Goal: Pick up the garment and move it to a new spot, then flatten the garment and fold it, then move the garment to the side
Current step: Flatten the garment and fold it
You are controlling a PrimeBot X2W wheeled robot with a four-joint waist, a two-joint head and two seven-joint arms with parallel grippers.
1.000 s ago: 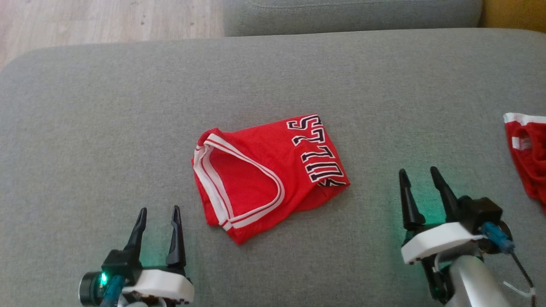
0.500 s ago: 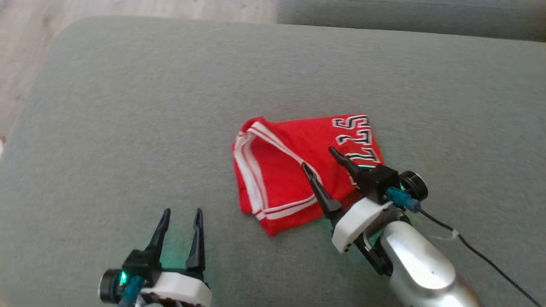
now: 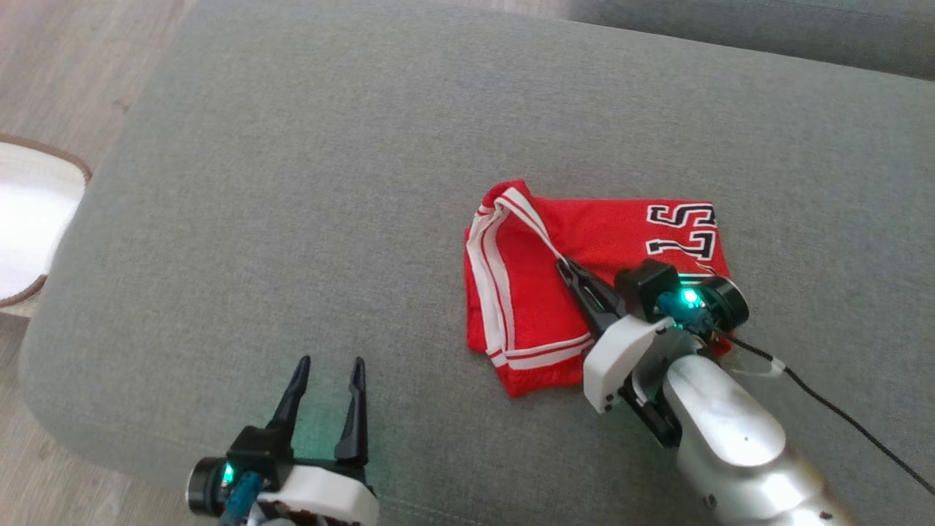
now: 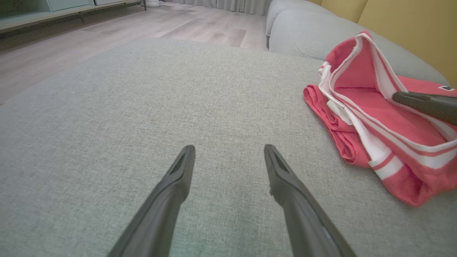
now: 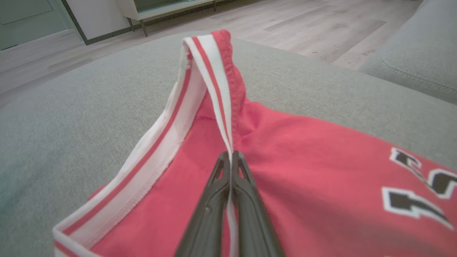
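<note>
A folded red jersey (image 3: 577,241) with white striped trim and black-and-white lettering lies on the grey sofa cushion (image 3: 365,161). My right gripper (image 3: 564,263) is shut on the jersey's white trimmed edge (image 5: 217,89), which stands pulled up between the fingers in the right wrist view. The jersey (image 4: 378,117) also lies at the right of the left wrist view, with one right finger (image 4: 425,103) reaching over it. My left gripper (image 3: 329,364) hovers open over bare cushion near the front edge, to the left of the jersey, with nothing between its fingers (image 4: 178,175).
The cushion's left edge drops to a wooden floor (image 3: 66,66). A white round thing with a brown rim (image 3: 29,219) lies on the floor at the far left. Another grey cushion (image 3: 767,29) sits behind. A black cable (image 3: 840,416) trails from my right wrist.
The camera has swung left. My right gripper moved onto the jersey and shut on its white trim, lifting that edge. The left gripper has stayed open but shifted a little away from the jersey.
</note>
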